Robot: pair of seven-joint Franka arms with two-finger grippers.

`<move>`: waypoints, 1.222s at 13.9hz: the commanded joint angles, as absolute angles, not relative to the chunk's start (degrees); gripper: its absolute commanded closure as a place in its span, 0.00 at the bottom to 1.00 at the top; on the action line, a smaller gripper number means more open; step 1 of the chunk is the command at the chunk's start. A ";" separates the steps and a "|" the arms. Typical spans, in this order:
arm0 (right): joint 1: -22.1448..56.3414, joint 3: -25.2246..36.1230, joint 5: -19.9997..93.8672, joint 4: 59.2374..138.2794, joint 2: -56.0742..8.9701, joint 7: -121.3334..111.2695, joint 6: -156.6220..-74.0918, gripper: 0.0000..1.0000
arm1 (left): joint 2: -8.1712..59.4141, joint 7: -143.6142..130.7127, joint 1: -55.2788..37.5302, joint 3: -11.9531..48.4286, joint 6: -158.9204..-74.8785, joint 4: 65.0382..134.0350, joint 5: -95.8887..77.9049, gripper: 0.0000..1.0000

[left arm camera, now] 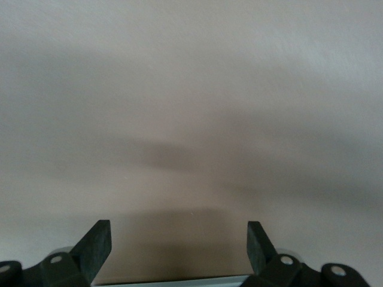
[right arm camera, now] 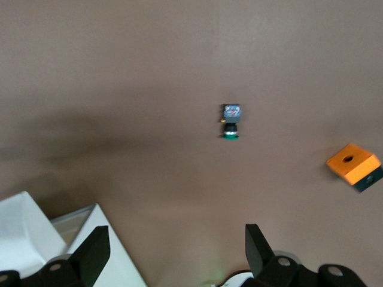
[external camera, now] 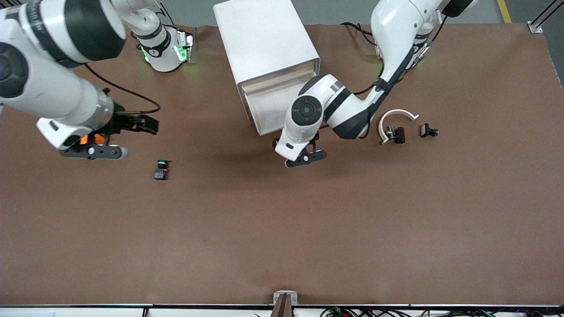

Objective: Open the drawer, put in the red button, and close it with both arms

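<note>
The drawer (external camera: 269, 105), uppermost in the white cabinet (external camera: 264, 39), stands pulled out toward the front camera, and the part of its white tray that shows is bare. My left gripper (external camera: 295, 143) hovers just past the drawer's front edge and over the brown table. It is open (left arm camera: 179, 245), with nothing between its fingers. My right gripper (external camera: 136, 124) hangs over the table toward the right arm's end, also open (right arm camera: 176, 248) and holding nothing. The red button is out of view in every frame.
A green-capped button switch (external camera: 161, 169) (right arm camera: 230, 122) lies on the table nearer the front camera than the right gripper. An orange block (external camera: 90, 140) (right arm camera: 353, 164) sits under the right hand. A white curved piece (external camera: 396, 118) and two small black parts (external camera: 398, 134) (external camera: 428, 130) lie toward the left arm's end.
</note>
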State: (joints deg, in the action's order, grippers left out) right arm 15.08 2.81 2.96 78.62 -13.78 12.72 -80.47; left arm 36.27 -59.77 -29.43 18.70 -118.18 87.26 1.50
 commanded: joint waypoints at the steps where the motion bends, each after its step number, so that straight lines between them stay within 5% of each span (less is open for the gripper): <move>1: 10.47 1.67 2.82 78.40 -12.49 8.00 -77.89 0.00 | 34.63 -60.56 -31.63 18.72 -119.36 89.73 2.99 0.00; 17: -3.16 2.02 1.41 76.91 -8.44 -1.14 -78.05 0.00 | 34.63 -70.48 -37.70 21.62 -113.03 92.02 2.29 0.00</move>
